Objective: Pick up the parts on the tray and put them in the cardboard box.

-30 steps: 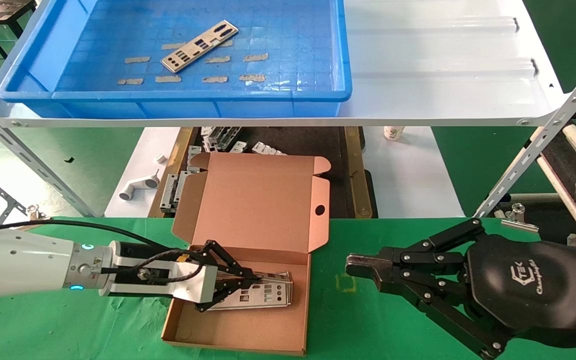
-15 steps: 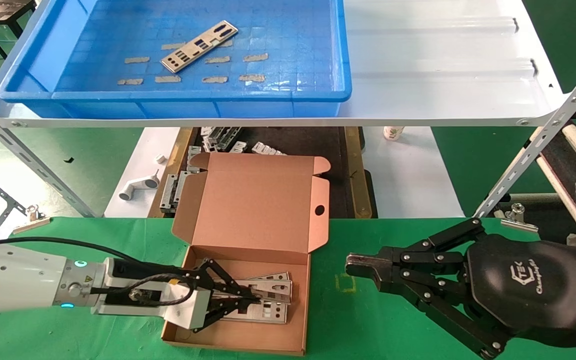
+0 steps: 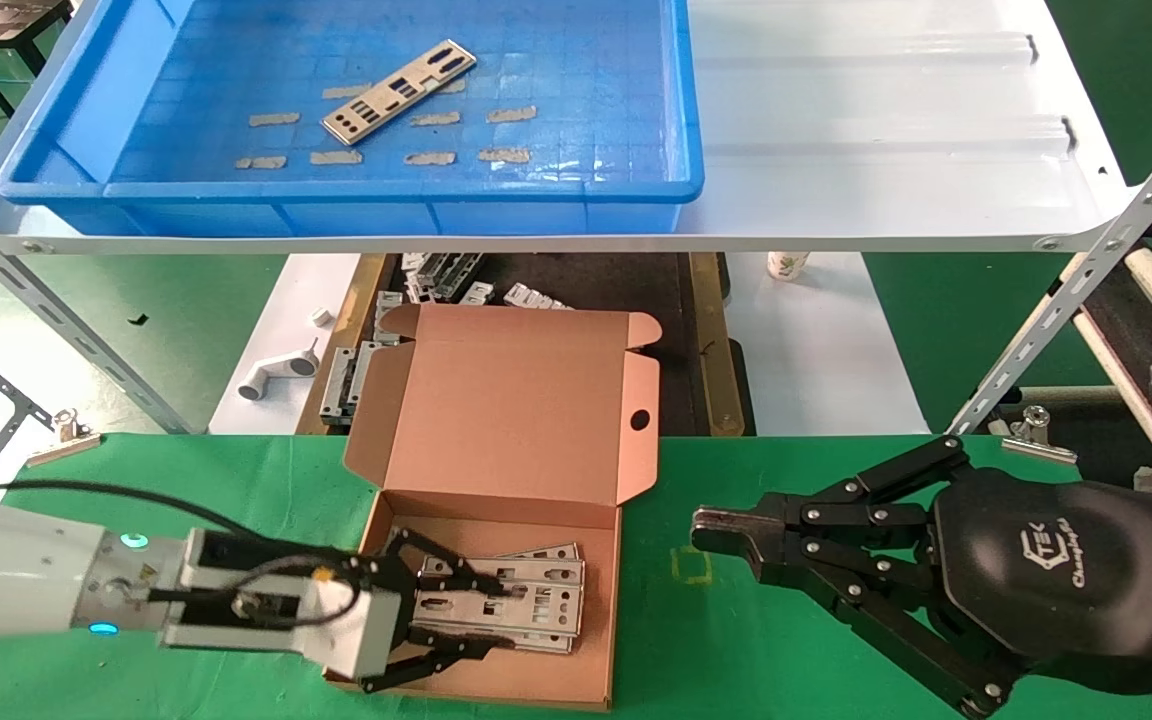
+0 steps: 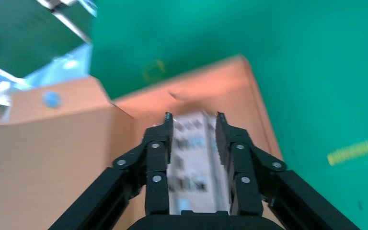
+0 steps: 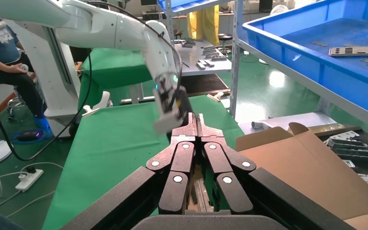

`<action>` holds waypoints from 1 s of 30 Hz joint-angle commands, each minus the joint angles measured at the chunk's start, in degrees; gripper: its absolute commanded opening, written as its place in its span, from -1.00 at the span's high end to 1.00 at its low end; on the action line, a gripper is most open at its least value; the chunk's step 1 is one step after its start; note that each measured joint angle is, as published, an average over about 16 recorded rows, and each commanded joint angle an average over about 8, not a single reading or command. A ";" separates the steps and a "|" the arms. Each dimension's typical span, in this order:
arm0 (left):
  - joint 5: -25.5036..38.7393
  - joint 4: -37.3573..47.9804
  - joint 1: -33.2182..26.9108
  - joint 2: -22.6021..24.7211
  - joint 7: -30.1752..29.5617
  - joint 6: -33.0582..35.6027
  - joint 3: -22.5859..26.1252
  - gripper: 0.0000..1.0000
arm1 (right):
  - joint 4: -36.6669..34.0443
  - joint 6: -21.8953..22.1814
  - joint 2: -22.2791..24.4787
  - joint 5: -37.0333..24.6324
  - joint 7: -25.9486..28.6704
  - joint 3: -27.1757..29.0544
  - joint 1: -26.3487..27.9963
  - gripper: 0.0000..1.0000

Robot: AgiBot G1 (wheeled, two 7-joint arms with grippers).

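Already several thin silvery punched metal plates (image 3: 496, 600) lie in my flat brown cardboard box (image 3: 496, 640); my left hand (image 3: 476, 615) looks spread around them, released. One plate (image 3: 398, 92) remains in the blue plastic tray (image 3: 636, 100).

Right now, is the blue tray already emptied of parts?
No. In the head view one silvery part lies on the floor of the blue tray.

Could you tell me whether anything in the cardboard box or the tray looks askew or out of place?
Slightly. The plates in the cardboard box lie fanned, not squarely stacked, under the open left gripper. One plate lies diagonally in the tray. Nothing looks damaged.
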 commanded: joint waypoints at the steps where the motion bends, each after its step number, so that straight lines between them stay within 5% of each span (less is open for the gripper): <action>1: -1.53 -0.39 -0.21 -0.48 -1.05 0.83 -0.65 -1.00 | 0.00 0.00 0.00 0.00 0.00 0.00 0.00 0.96; 2: -2.33 -0.44 -0.44 -0.76 -2.10 1.47 -0.90 -1.00 | 0.00 0.00 0.00 0.00 0.00 0.00 0.00 0.86; 8: -5.47 -1.15 -0.88 -2.01 -7.36 4.23 -2.15 -1.00 | 0.00 0.00 0.00 0.00 0.00 0.00 0.00 -0.64; 10: -5.96 -1.80 -0.49 -2.32 -8.56 4.44 -2.89 -1.00 | 0.00 0.00 0.00 0.00 0.00 0.00 0.00 -1.00; 30: -10.09 -11.07 5.38 -6.06 -22.79 5.72 -13.39 -1.00 | 0.00 0.00 0.00 0.01 -0.01 -0.01 0.00 -1.00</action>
